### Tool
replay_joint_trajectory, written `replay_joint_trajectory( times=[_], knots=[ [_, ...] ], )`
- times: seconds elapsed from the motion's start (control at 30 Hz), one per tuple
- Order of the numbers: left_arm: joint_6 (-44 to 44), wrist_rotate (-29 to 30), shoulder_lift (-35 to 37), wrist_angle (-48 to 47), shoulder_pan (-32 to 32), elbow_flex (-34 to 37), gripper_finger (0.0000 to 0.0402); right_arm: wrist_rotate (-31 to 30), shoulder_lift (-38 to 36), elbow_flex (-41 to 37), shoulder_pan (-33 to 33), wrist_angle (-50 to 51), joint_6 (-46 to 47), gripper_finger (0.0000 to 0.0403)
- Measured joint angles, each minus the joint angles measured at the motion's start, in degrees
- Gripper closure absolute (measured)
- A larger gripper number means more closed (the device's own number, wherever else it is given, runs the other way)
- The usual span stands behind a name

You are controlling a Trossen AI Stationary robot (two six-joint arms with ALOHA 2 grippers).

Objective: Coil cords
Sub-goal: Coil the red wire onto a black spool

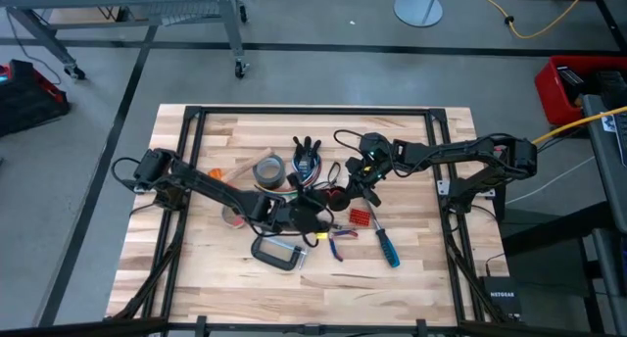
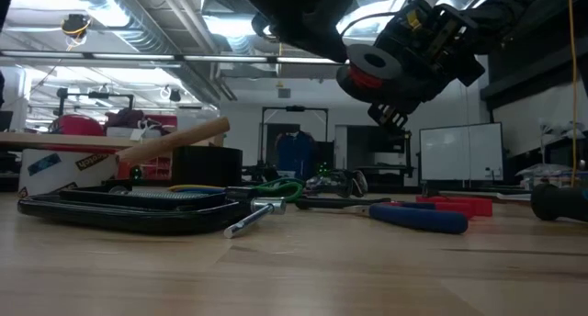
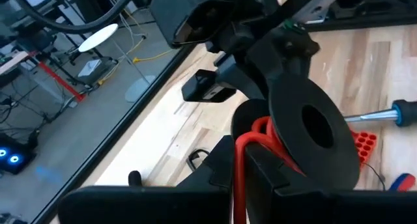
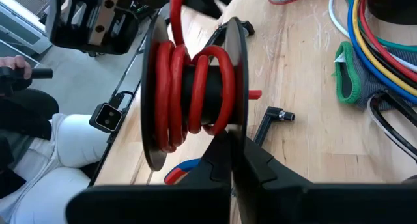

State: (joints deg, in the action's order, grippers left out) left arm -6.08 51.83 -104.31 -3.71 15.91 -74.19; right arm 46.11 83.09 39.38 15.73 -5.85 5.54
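Note:
A black spool with red cord wound on its core hangs in the air over the table's middle; it also shows in the low view. My right gripper is shut on the spool. My left gripper is shut on the red cord's free stretch just beside the spool. A bundle of blue, red, white, yellow and green cords lies on the table beyond the spool. My left gripper pinches the red cord's free stretch between its two fingers, close to where it leaves the spool's core. The cord runs short from the fingers to the windings, clear of the table. My right gripper pinches one flange of the spool at its rim between its two fingers, coming from the table's right. The spool is lifted clear of the table, its axis tilted.
A grey tape roll, a C-clamp, a blue-handled screwdriver, a red bit holder and pliers lie around the middle. A person in white trousers is beside the table.

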Motion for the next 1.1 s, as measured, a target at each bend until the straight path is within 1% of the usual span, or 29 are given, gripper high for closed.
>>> replay_joint_trajectory(
  times=[0.13,0.3,0.5,0.67,0.87,1.0,1.1],
  knots=[
    [-1.1,-0.3,0.0,0.3,-0.6,0.0,0.0391,0.0,0.0,0.0,0.0,-0.1,0.0,0.0402],
    [-1.4,-3.7,0.0,0.3,-1.2,0.0,0.0391,-0.1,0.0,-0.1,0.0,-0.2,0.0,0.0402],
    [0.6,-3.7,0.0,0.1,-1.3,0.0,0.0389,-3.5,0.0,-0.1,0.0,-0.3,1.6,0.0402],
    [0.6,-3.4,0.0,0.1,-1.5,0.0,0.0358,-4.5,0.0,-0.1,0.0,-0.3,1.7,0.0402],
    [0.7,0.5,0.0,0.2,-1.5,0.0,0.0316,-4.6,0.0,-0.1,0.0,-0.4,3.0,0.0402],
    [0.2,0.7,0.1,0.4,-1.8,0.0,0.0301,-5.0,0.0,-0.1,0.0,-0.3,3.1,0.0402],
    [-0.3,0.7,0.1,1.2,-1.9,0.0,0.0298,-5.0,0.0,-0.1,0.0,-0.3,3.1,0.0402]
  ],
)
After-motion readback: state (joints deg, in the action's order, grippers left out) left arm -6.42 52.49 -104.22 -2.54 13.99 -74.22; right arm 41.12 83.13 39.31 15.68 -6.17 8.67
